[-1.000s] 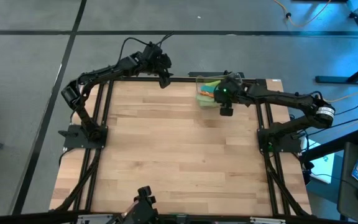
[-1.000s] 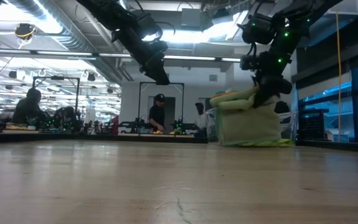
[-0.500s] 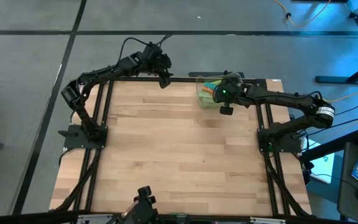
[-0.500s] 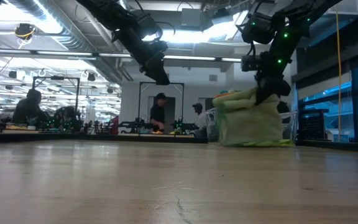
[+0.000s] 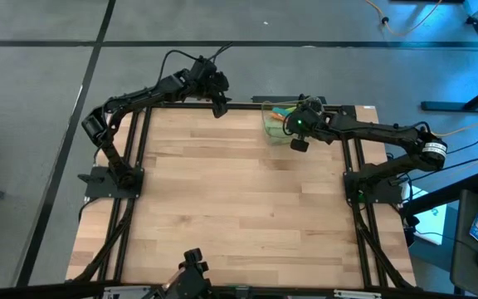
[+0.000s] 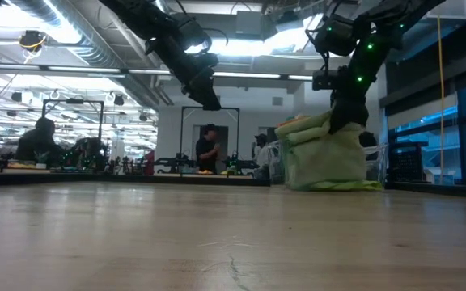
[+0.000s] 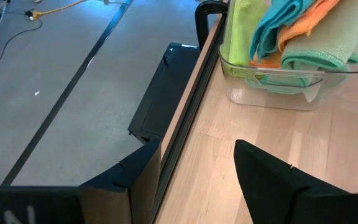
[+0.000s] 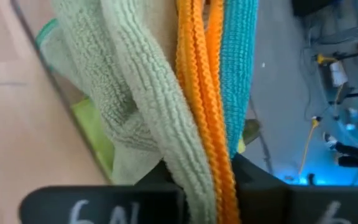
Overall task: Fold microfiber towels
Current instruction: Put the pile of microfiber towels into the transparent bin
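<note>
Towels (image 5: 278,116) sit in a bin (image 7: 272,87) at the worktop's (image 5: 239,199) far right edge, the right pincer (image 5: 299,143) over them, the left pincer (image 5: 219,106) well apart.

Two dark jointed arms; black cables; green lights near right hand (image 5: 297,137).

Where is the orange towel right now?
The orange towel is in the clear bin at the table's far right, squeezed between the teal towel and the sage towel.

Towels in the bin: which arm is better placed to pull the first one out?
Right. The right gripper is already at the clear bin, shut on the sage towel and orange towel. The left gripper hangs open at the table's far edge, apart from the bin.
</note>
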### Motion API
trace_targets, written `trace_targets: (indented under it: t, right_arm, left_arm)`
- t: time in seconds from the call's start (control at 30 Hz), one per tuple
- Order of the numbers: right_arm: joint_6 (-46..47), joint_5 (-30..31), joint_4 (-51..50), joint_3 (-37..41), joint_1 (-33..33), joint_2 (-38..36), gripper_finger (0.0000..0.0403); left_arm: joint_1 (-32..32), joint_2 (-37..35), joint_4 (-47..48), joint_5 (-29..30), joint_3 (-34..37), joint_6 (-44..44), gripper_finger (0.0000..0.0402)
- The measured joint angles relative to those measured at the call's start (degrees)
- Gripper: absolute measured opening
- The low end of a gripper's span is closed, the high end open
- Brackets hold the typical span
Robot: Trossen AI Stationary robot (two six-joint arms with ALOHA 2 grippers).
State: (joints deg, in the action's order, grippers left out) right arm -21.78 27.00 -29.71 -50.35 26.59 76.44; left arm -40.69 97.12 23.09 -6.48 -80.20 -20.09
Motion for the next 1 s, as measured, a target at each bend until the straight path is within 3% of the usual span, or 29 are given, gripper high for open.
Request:
trace_targets:
  t: [0.43,0.67,1.0]
  right_arm:
    - [-8.6,12.7,2.0,-10.3,0.2,-0.1,0.0033]
    - [-15.7,17.4,7.3,-13.1,4.0,-0.1,0.0033]
    - [-24.4,15.0,19.8,-6.6,8.7,1.1,0.0033]
  left_arm:
    - [0.0,0.0,0.0,0.0,0.0,0.0,0.0195]
    - [0.0,0.0,0.0,0.0,0.0,0.0,0.0195]
    - [0.0,0.0,0.0,0.0,0.0,0.0,0.0195]
